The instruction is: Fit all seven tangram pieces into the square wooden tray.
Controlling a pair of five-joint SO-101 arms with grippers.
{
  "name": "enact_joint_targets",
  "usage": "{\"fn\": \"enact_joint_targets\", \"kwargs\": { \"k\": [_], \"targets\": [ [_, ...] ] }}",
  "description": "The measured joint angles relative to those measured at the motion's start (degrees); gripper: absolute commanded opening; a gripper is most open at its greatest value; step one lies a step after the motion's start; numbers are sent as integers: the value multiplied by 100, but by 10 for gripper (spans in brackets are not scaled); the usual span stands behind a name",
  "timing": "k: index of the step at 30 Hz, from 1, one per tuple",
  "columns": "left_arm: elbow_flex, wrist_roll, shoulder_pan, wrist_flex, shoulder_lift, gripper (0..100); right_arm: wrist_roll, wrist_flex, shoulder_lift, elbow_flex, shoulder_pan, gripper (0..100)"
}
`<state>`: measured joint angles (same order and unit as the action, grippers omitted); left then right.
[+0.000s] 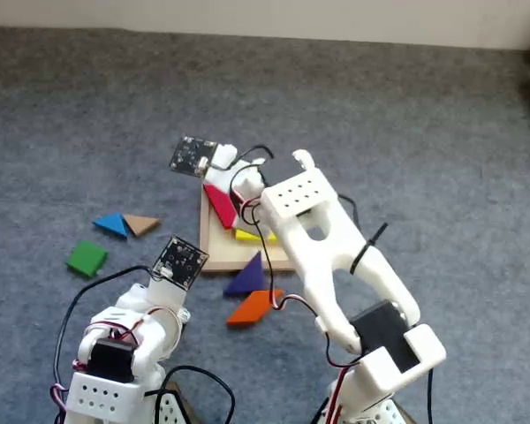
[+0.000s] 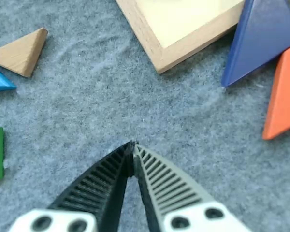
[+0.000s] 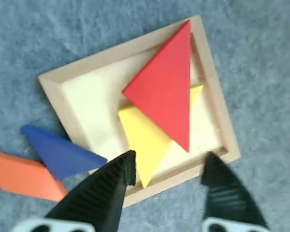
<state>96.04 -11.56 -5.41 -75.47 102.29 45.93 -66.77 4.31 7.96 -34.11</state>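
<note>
The square wooden tray (image 3: 111,50) lies directly under the right gripper (image 3: 169,157), whose fingers are spread wide above its near rim, holding nothing. In the tray a red triangle (image 3: 166,87) rests partly over a yellow triangle (image 3: 147,142), one red tip reaching over the rim. Just outside the tray a dark blue triangle (image 3: 58,152) touches its edge, with an orange parallelogram (image 3: 24,176) against it. Farther out on the grey carpet (image 1: 406,124), well apart from the tray, a light blue triangle (image 1: 111,224) and a tan triangle (image 1: 141,224) lie touching, a green square (image 1: 87,258) near them. The right arm (image 1: 336,256) stretches over the tray and hides part of it in the high view. The left gripper (image 2: 134,147) has its fingers pressed together, empty, above bare carpet near a tray corner; the left arm (image 1: 132,344) is folded low
</note>
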Motion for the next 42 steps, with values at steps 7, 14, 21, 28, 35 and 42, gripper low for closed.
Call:
{"fn": "enact_joint_targets", "kwargs": {
  "k": [7, 14, 21, 28, 35, 42],
  "targets": [
    [0, 0, 0, 0, 0, 6, 0, 642, 624, 378, 88, 88],
    [0, 0, 0, 0, 0, 6, -343, 791, 1002, 369, 387, 84],
    [0, 0, 0, 0, 0, 6, -422, 800, 1248, 255, 466, 84],
    [0, 0, 0, 0, 0, 6, -958, 475, 1354, 149, 615, 33],
    [0, 0, 0, 0, 0, 6, -1020, -299, 1415, 0, 642, 31],
    [0, 0, 0, 0, 0, 6, -1020, -800, 1424, -97, 501, 30]
  ]
}}
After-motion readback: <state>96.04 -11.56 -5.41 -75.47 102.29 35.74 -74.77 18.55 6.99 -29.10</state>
